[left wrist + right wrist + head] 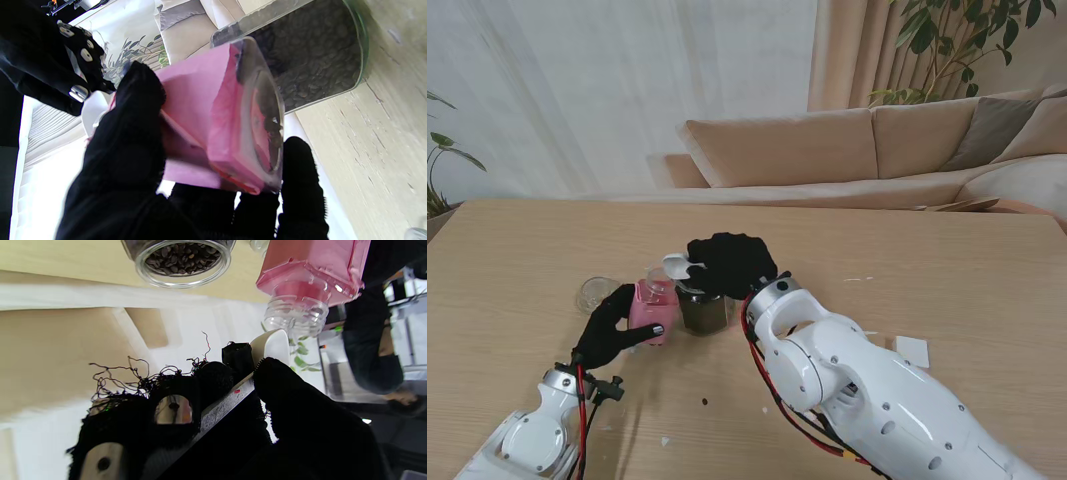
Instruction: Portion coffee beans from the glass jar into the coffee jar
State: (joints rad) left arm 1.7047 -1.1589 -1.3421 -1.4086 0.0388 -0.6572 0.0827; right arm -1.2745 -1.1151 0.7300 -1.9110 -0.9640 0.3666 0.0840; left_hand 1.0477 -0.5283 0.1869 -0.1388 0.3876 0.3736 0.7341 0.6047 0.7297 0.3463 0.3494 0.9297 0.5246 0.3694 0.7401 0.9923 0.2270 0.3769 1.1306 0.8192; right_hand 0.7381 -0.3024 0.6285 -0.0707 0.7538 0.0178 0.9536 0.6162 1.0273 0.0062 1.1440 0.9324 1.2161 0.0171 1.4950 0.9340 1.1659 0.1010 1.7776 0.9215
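The glass jar (701, 310) full of dark coffee beans stands open on the table; its mouth shows in the right wrist view (182, 260). Beside it on my left is the pink coffee jar (653, 305), with my left hand (612, 328) shut around it; a few beans lie inside it. My right hand (732, 262) hovers over the glass jar, shut on a white spoon (677, 266). The spoon bowl (272, 345) is close to the pink jar's clear threaded neck (295, 316).
A clear glass lid (595, 293) lies on the table left of the pink jar. A small white card (912, 351) lies to the right. A stray bean (704, 402) and white scraps lie near me. A sofa stands beyond the table's far edge.
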